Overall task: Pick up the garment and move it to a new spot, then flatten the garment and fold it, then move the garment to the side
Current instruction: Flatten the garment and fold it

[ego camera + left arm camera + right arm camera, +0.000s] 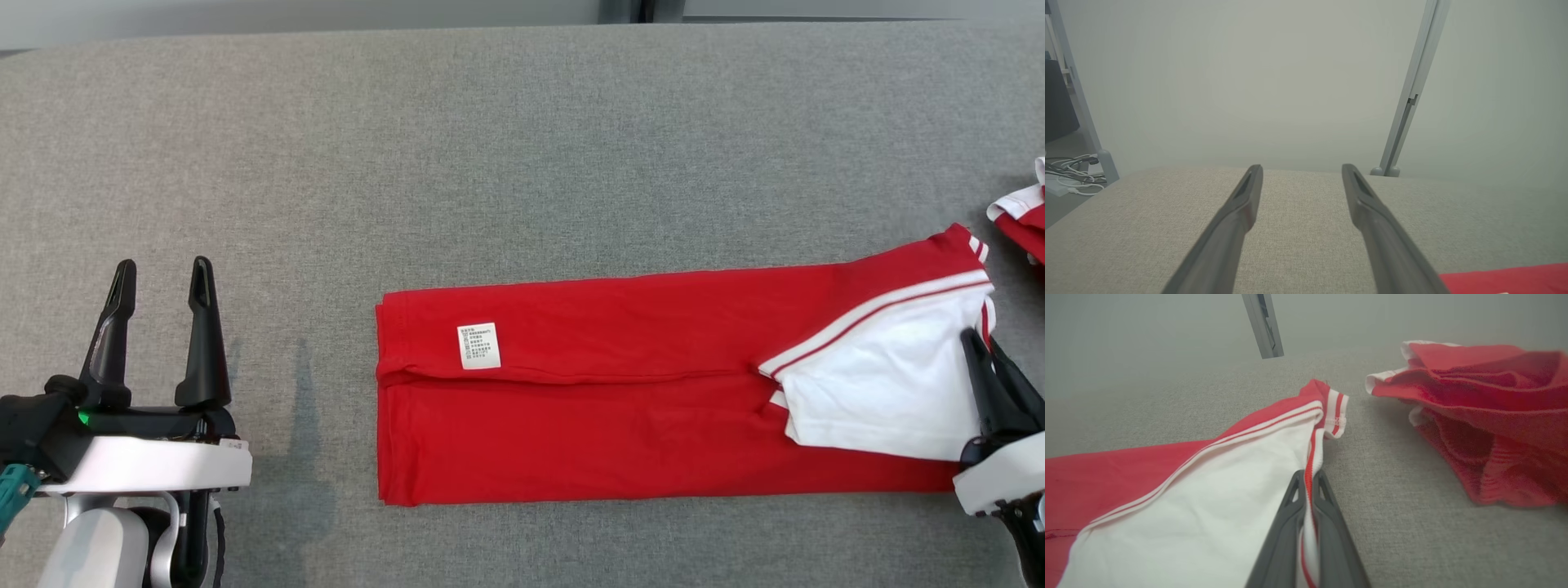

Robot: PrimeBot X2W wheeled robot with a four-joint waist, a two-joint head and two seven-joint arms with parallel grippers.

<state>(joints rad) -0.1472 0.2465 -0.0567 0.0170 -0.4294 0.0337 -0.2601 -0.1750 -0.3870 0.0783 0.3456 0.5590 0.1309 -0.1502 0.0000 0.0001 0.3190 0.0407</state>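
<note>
While left jaws gape, right jaws clamp garment (653,392) edge

The grey fabric worktop (522,147) bears a folded red-and-white garment (612,408) between left claw (163,278) and right claw (977,339); a crumpled red heap (1030,229) lies past the right claw.

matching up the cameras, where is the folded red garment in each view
head view: the red garment spans the centre to the right, its white-trimmed end pinched by the right gripper
left wrist view: a red strip of it in the bottom right corner
right wrist view: lower left and centre, its edge between the shut fingers
shared landmark: the grey table cover under it
</note>
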